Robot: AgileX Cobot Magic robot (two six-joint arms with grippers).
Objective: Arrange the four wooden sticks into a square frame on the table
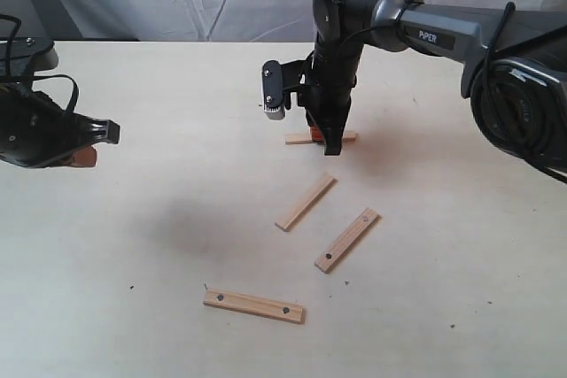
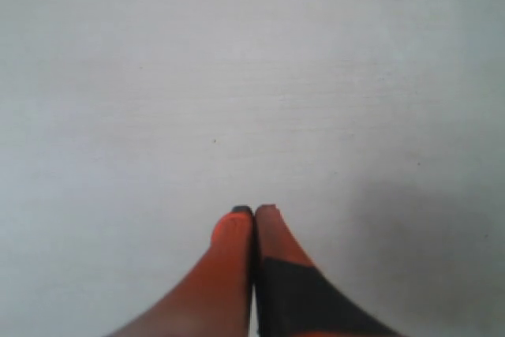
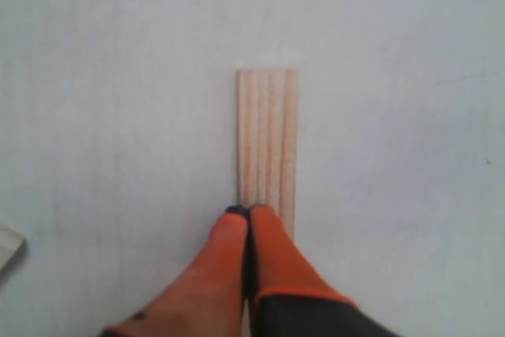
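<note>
In the exterior view, four wooden sticks are counted on the table (image 1: 133,245), all lying flat and apart from one another, so no square frame is formed. The first plain stick (image 1: 297,139) is found directly beneath the right gripper (image 1: 331,146), with its ends showing on either side of the fingers. The second plain stick (image 1: 306,202) is laid at a slant near those fingers. The nearer dotted stick (image 1: 346,240) is set just beyond it, and the farther dotted stick (image 1: 253,305) is placed well apart from the fingers. The right arm is stretched in from the right and bent at the wrist, so that the gripper is pointed straight down. The left gripper (image 1: 104,137) is held at the left edge, low over the table and well apart from every stick.

In the left wrist view, the left gripper (image 2: 254,211) is seen with its orange fingers pressed together, and only bare table (image 2: 237,76) is seen ahead of them.

In the right wrist view, the right gripper (image 3: 248,211) is seen with its fingers pressed together. Their tips are set over the middle of the first plain stick (image 3: 268,140), which extends straight ahead of them. Whether it is touched cannot be told.
</note>
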